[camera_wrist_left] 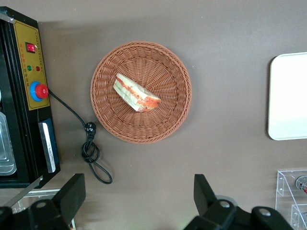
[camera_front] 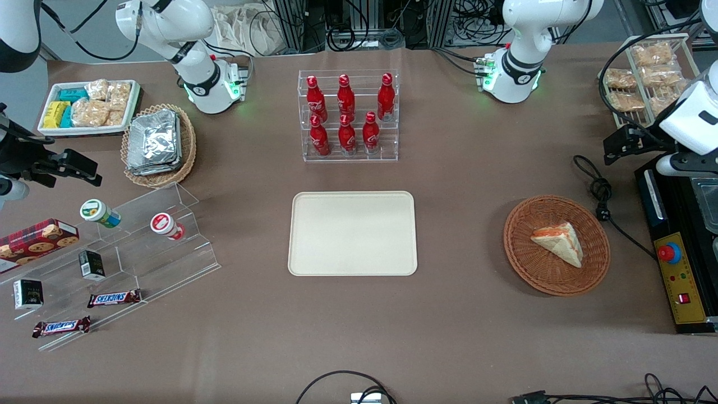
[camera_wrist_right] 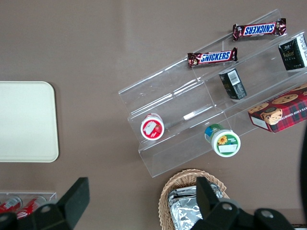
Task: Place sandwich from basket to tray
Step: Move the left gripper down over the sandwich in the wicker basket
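Note:
The sandwich (camera_front: 558,242) (camera_wrist_left: 136,93), a pale triangular wedge with orange-red filling along its edge, lies in the round reddish-brown wicker basket (camera_front: 521,264) (camera_wrist_left: 110,120). The cream tray (camera_front: 353,233) (camera_wrist_left: 288,96) lies flat at the table's middle, with nothing on it. My gripper (camera_front: 620,147) (camera_wrist_left: 138,191) hangs high above the table at the working arm's end, farther from the front camera than the basket. It is open, with only bare table between its fingers (camera_wrist_left: 72,191). It is well apart from the sandwich.
A black machine with a yellow panel and red button (camera_front: 667,253) stands beside the basket. A black cable (camera_front: 600,196) curls between them. A clear rack of red bottles (camera_front: 349,115) stands farther back than the tray. A wire rack of bagged snacks (camera_front: 645,73) sits near the gripper.

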Controlling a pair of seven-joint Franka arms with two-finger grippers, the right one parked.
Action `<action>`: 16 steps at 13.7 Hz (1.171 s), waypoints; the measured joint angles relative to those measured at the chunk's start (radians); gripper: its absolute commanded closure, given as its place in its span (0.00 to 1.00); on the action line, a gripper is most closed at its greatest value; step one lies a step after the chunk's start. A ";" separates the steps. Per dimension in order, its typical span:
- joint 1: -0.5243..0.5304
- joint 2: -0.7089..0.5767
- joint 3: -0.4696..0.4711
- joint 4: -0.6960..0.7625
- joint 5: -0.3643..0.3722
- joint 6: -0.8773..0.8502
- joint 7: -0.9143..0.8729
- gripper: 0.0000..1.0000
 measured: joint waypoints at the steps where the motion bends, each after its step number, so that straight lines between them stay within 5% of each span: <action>1: 0.000 0.000 0.002 0.000 0.000 -0.002 0.000 0.00; 7: -0.001 0.055 0.010 -0.032 0.000 0.048 -0.256 0.00; 16: -0.001 0.142 0.045 -0.355 0.000 0.500 -0.908 0.00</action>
